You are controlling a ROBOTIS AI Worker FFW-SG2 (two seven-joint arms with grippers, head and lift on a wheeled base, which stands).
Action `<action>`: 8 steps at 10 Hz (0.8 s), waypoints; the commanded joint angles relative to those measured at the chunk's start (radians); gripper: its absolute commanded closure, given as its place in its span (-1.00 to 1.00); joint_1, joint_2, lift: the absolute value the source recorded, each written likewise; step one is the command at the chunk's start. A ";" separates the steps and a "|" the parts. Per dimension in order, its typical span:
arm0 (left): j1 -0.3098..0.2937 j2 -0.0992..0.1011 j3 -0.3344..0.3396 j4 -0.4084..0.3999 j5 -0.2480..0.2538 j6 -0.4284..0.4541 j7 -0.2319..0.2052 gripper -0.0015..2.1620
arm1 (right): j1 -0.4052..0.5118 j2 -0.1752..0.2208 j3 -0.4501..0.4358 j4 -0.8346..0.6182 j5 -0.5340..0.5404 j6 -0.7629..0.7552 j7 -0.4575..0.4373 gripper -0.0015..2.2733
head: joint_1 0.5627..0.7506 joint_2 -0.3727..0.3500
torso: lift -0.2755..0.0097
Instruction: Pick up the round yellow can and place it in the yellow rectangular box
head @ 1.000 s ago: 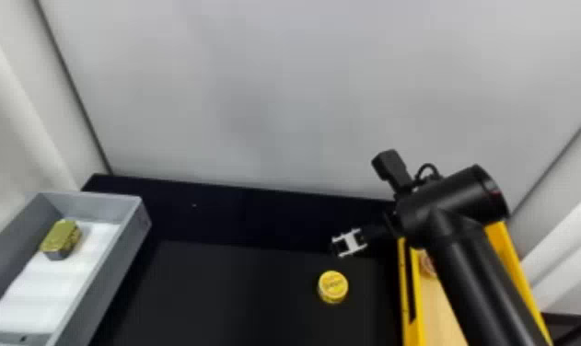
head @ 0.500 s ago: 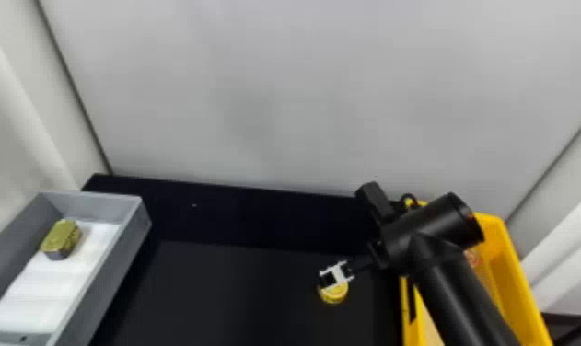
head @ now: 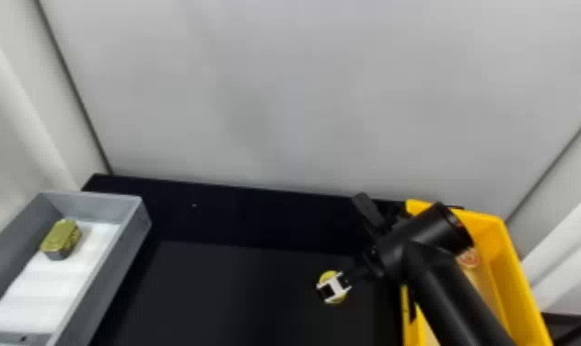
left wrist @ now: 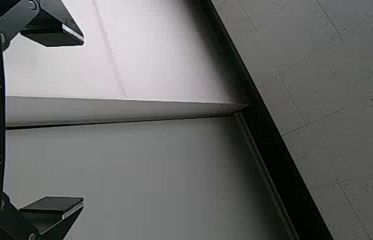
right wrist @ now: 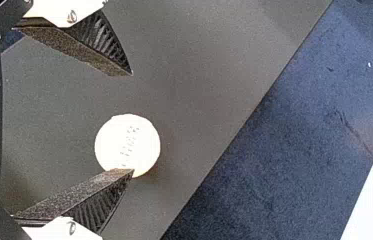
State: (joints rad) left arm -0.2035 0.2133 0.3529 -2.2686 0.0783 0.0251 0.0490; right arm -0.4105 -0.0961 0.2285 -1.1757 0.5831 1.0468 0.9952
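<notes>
The right arm (head: pixel 450 299) slants in over the desk (head: pixel 238 294), its wrist (head: pixel 422 244) bent inward; the right gripper (head: pixel 334 287) hangs short of the far edge, fingers parted; the left gripper (left wrist: pixel 83 121) has its fingers wide apart.

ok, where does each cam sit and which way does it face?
Head: on the head, forward and down at table, can, grey box, yellow box; right arm shows.
Left wrist: on that wrist, facing pale panels and speckled tiles; left pincer, open.
Right wrist: on that wrist, down at can and table; right pincer, open.
Head and right wrist share can, table, right pincer.
</notes>
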 commanded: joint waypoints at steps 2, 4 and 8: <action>0.003 -0.003 0.000 0.000 0.000 -0.004 0.000 -0.87 | -0.022 -0.004 0.008 0.057 -0.003 -0.071 -0.018 -0.91 | 0.39 -0.19 | 0.88; 0.003 -0.005 -0.001 0.000 0.000 -0.005 0.000 -0.87 | -0.028 -0.007 -0.009 0.077 -0.003 -0.089 -0.028 -0.90 | 0.39 -0.19 | 0.88; 0.001 -0.006 -0.004 0.001 0.000 -0.011 0.000 -0.87 | -0.031 -0.001 -0.021 0.131 -0.035 -0.157 -0.073 -0.90 | 0.39 -0.19 | 0.88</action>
State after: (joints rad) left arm -0.2026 0.2083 0.3483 -2.2673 0.0784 0.0156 0.0490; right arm -0.4414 -0.1002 0.2106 -1.0592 0.5613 0.9088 0.9315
